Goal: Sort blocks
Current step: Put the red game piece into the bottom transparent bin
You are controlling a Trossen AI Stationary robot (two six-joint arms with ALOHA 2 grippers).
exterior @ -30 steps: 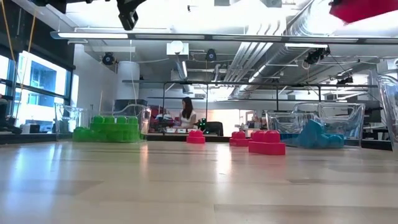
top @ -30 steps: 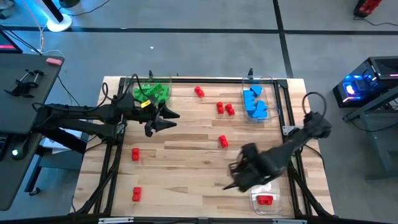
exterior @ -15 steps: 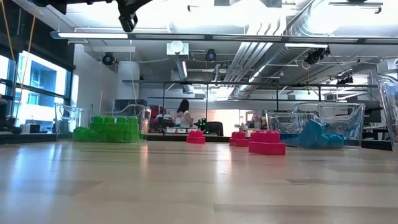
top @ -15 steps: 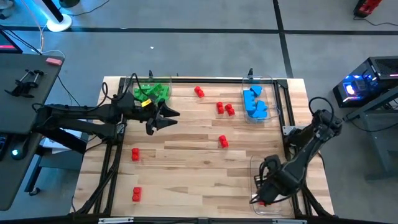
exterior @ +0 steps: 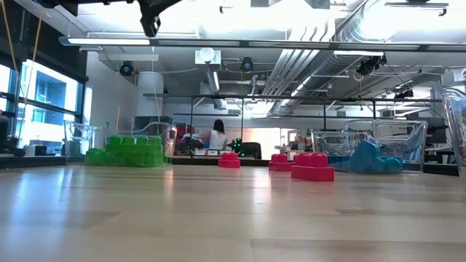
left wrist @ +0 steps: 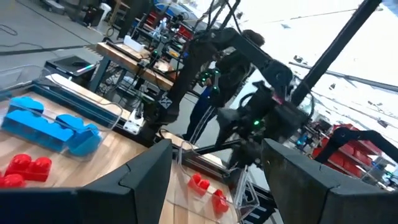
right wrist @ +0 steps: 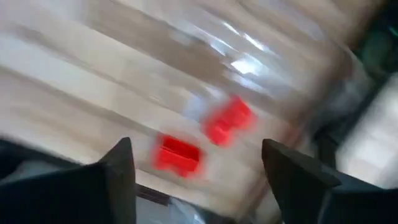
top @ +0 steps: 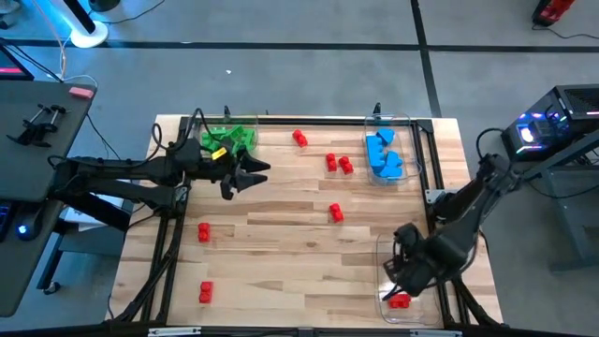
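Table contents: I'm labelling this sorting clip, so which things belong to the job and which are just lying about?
Job:
red blocks
green blocks
blue blocks
clear tray under the right gripper

Lying about:
pink object on the side desk

Both robot arms are matte black, built of 6 jointed tubular segments. The left arm (top: 122, 173) carries a small yellow tag (top: 219, 155) near its wrist. A thin black cable loops off the right arm (top: 468, 201).

Overhead, table-level and two wrist cameras, all sharing the wooden table (top: 281, 234).
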